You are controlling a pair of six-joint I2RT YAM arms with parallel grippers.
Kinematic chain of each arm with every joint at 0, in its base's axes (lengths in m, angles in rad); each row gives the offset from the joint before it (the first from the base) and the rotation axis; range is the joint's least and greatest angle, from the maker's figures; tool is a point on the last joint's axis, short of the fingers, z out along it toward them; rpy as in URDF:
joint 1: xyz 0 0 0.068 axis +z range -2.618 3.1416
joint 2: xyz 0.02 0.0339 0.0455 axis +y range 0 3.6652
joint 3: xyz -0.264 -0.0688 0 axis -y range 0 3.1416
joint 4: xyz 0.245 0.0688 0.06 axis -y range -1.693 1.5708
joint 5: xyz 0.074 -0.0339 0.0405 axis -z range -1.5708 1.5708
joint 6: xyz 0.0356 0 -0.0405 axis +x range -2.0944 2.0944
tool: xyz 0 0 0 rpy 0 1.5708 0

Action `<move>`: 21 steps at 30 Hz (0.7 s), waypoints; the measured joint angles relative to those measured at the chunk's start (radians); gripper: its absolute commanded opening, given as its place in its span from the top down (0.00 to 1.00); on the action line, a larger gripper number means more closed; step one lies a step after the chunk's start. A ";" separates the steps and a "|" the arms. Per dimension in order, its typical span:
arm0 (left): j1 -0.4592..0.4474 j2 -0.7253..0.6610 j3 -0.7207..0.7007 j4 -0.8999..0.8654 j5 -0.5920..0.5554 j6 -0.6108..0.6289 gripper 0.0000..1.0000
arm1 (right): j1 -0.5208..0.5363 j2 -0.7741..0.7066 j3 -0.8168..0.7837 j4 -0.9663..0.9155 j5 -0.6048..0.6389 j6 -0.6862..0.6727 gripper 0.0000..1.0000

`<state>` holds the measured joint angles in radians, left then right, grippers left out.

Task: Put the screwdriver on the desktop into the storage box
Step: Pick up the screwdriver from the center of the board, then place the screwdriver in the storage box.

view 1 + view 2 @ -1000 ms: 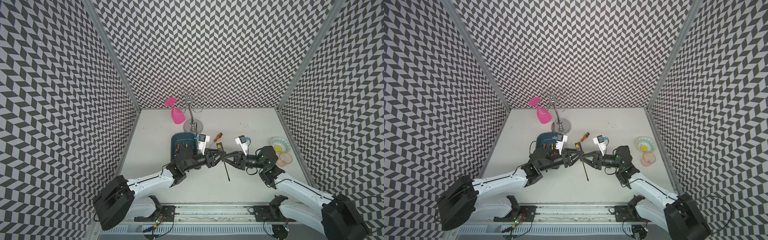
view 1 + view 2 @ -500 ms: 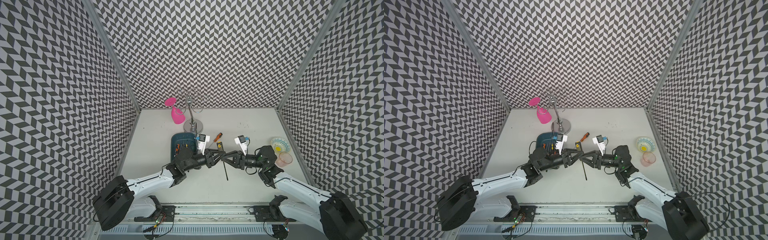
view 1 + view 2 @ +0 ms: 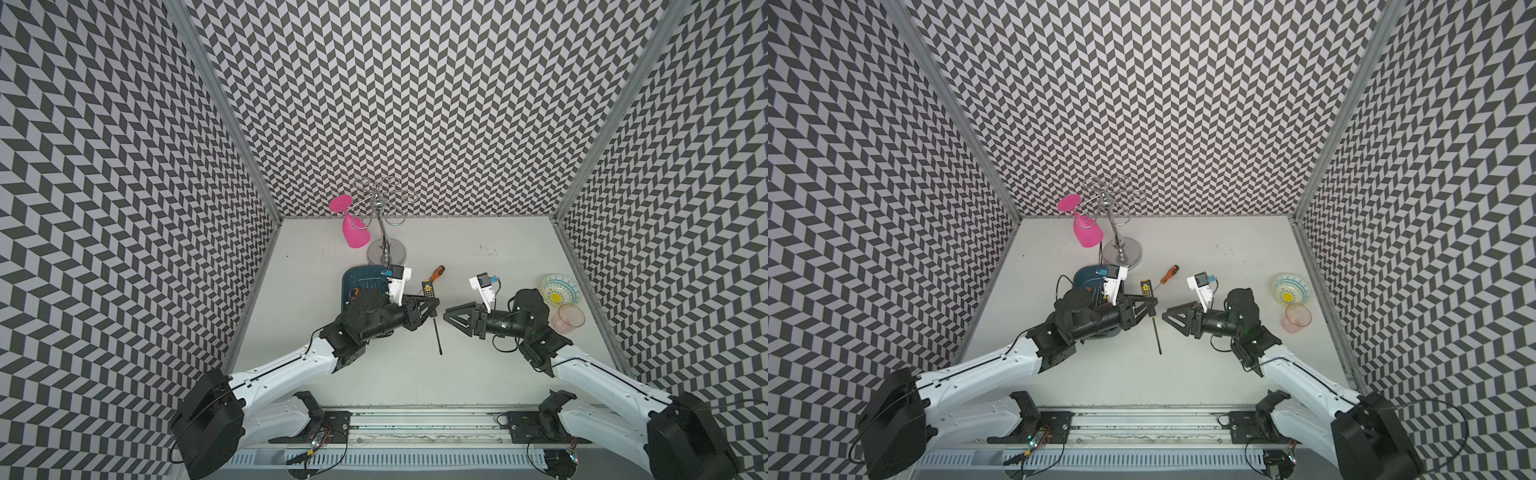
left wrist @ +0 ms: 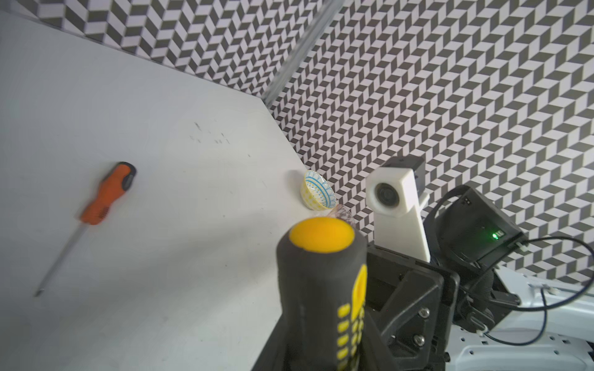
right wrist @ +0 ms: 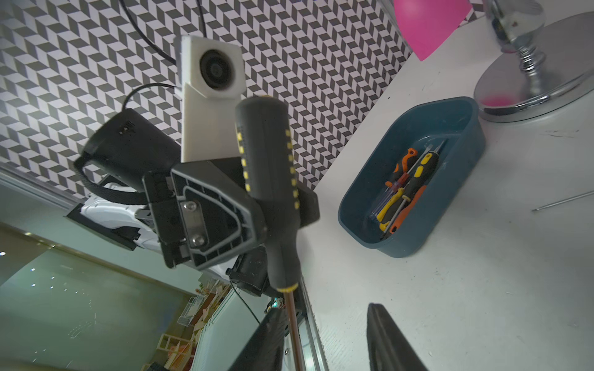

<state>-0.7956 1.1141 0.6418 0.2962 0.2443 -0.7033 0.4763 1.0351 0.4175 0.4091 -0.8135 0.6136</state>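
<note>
In both top views the left gripper (image 3: 432, 305) is clamping the handle of the black-and-yellow screwdriver (image 3: 437, 336). The thin shaft of this screwdriver is pointing away from the back wall. The right gripper (image 3: 448, 318) is facing it from the other side, near the shaft but not touching it. The orange screwdriver (image 3: 436, 273) is lying on the desktop (image 3: 478, 365), between the two wrist cameras. The storage box (image 3: 353, 276) is sitting behind the left arm, which is partly covering it. The chrome rack (image 3: 384, 249) with the pink goblet (image 3: 355, 232) is standing just behind the box. The patterned bowl (image 3: 561, 289) and the pink cup (image 3: 567, 318) are standing near the right wall.

The left wrist view is showing the black handle and yellow cap of the held screwdriver (image 4: 321, 273) very close to the lens. The orange screwdriver (image 4: 106, 196) is lying flat, well apart from it. The bowl (image 4: 316, 194) is standing near the wall.

In the right wrist view the left gripper (image 5: 276, 212) is pressing its fingers on both sides of the black handle (image 5: 266, 154). The fingers (image 5: 385, 340) of the right gripper (image 5: 326, 308) are standing apart. The shaft is passing just beyond their tips, not touching them. The storage box (image 5: 475, 135) is resting on the desktop and is holding several other screwdrivers (image 5: 405, 189).
</note>
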 measured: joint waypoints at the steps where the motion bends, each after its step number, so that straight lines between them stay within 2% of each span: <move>1: 0.016 -0.013 0.010 -0.037 -0.010 0.009 0.99 | -0.003 -0.002 0.000 -0.016 0.012 -0.009 0.55; 6: 0.116 -0.071 0.040 -0.240 -0.050 0.052 0.99 | -0.015 0.000 0.000 -0.071 0.058 -0.048 0.55; 11: 0.208 -0.070 0.100 -0.463 -0.108 0.105 0.99 | -0.020 0.030 0.000 -0.093 0.089 -0.069 0.55; 21: 0.326 0.079 0.269 -0.747 -0.290 0.202 0.99 | -0.029 0.067 -0.009 -0.111 0.111 -0.089 0.55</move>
<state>-0.4694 1.1934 0.9112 -0.4507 -0.0456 -0.5014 0.4473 1.1019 0.4084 0.2977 -0.7021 0.5247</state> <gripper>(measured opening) 0.300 0.452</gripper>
